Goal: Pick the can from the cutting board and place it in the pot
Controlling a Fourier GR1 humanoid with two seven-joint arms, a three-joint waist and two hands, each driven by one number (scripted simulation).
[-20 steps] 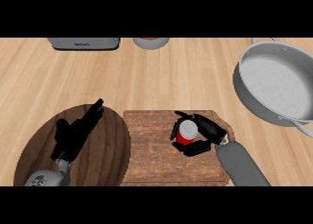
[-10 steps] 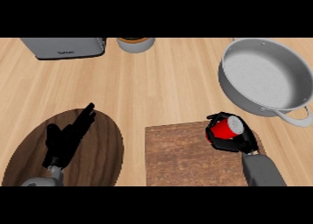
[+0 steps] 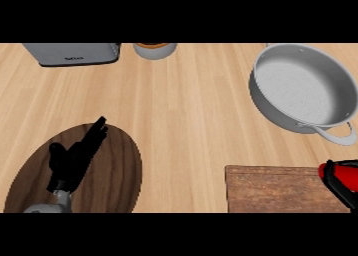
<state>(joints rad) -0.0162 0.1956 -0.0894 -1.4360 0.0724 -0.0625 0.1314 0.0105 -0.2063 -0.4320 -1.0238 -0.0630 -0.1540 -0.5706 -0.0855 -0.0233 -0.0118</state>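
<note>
Red can (image 3: pixel 349 181) in black right hand, pale grey pot (image 3: pixel 304 90), reddish-brown grained cutting board (image 3: pixel 274 190), dark walnut oval board (image 3: pixel 119 172), black left hand (image 3: pixel 73 161), light wood counter (image 3: pixel 182 105)

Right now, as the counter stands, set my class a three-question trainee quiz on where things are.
1. True or false: the can is inside the pot.
2. What lies under the left robot hand? A) a white plate B) a dark oval wooden board C) a sink
3. Which edge of the view is the can nearest?

Key: 1 false, the pot holds nothing; 2 B; 3 the right edge.
</note>
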